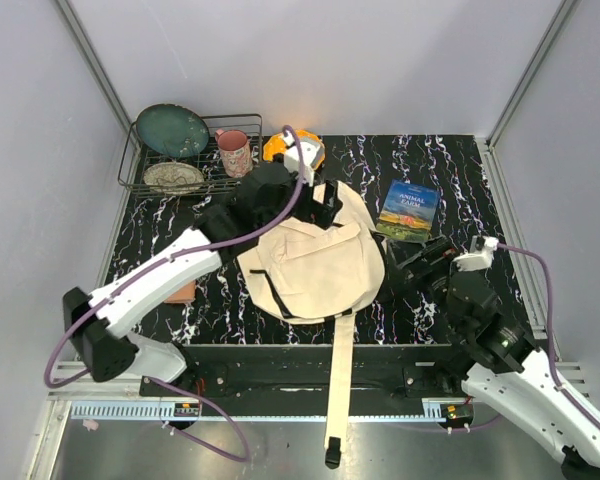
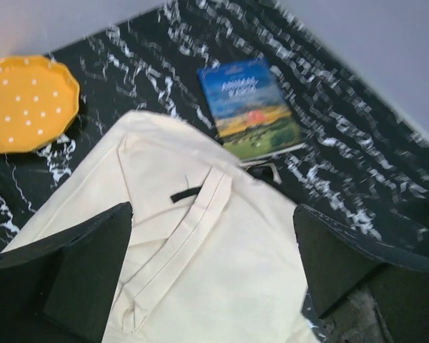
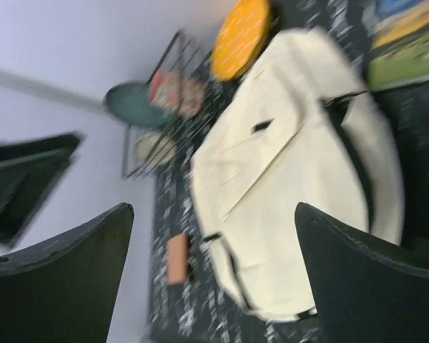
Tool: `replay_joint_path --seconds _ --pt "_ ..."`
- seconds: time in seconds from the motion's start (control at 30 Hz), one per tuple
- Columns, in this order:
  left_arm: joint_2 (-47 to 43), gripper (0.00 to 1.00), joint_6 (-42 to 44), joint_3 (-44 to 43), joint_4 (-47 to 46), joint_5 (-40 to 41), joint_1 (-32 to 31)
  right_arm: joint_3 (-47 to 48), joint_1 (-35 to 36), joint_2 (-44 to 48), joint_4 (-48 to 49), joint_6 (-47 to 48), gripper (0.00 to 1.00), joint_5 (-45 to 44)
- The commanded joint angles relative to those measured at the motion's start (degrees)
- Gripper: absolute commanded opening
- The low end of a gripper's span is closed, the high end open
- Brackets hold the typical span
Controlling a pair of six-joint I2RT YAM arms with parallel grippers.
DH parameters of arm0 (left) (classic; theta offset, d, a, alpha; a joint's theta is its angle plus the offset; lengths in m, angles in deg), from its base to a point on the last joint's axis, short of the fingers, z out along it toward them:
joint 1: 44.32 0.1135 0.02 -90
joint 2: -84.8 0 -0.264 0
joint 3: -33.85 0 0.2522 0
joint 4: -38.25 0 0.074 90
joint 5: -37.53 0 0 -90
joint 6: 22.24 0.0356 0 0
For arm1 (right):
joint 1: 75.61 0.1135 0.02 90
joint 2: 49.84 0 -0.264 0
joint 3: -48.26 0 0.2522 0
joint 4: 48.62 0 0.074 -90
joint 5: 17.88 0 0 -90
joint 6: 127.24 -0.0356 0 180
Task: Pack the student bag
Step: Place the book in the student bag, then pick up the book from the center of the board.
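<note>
While both claws stand spread wide with nothing between their fingers, the bag (image 1: 315, 262) lies flat in the middle of the black marbled table (image 1: 460, 170). One long strap (image 1: 338, 390) trails off the near edge between the two arm bases.

The left claw (image 1: 325, 205) reaches from its base across to the bag's far edge and hangs over the canvas there. It does not touch the cloth. In the left wrist view its dark fingers (image 2: 79, 275) frame cream canvas with a stitched seam and a short black tab (image 2: 189, 193).

The right claw (image 1: 417, 262) is held high, just beside the bag's right rim and pointing toward it. It grips nothing. The right wrist view is blurred, yet it shows the bag lying beyond the parted fingers.

A book (image 1: 409, 211) with a landscape cover lies face up on the table just right of the bag's far side, beyond the right claw. A yellow plate (image 1: 277, 146) with white dots rests at the far edge of the table, partly hidden behind the left wrist.

In the far left corner a wire rack (image 1: 130, 175) holds a teal plate (image 1: 172, 130), a pink mug (image 1: 234, 152) and a small patterned dish (image 1: 173, 177). A brown block (image 1: 183, 292) lies on the table left of the bag, half under the left arm.
</note>
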Motion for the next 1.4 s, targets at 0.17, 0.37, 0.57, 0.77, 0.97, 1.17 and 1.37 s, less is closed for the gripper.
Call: replay_joint_path --seconds 0.17,0.37,0.57,0.77,0.97,1.17,1.37 --pt "-1.3 0.99 1.7 -4.5 -17.4 -8.0 0.7 12.4 -9.6 -11.9 -17.5 13.5 1.00 -21.9" --pt "19.7 0.99 0.9 -18.3 -17.5 -18.8 2.1 14.9 -41.9 -27.8 -7.0 23.2 1.00 12.3" --pt "39.9 0.99 -5.1 -32.9 -21.7 -28.8 4.6 15.0 -56.1 -47.3 5.2 22.9 0.95 36.5" --pt "54.2 0.99 -8.6 -45.1 -17.2 -29.3 5.5 12.4 -57.7 -56.2 14.7 21.4 0.91 39.5" --pt "61.1 0.98 -16.1 -45.5 -22.4 -32.0 7.2 11.6 -58.7 -65.0 22.0 19.2 0.84 43.5" --pt "66.9 0.97 -19.8 -49.9 -20.3 -31.3 7.4 10.2 -58.7 -68.7 29.2 17.3 0.78 45.9" --pt "71.6 0.98 -24.9 -52.1 -16.1 -27.5 8.0 10.6 -58.7 -72.6 31.7 17.3 0.72 47.3"
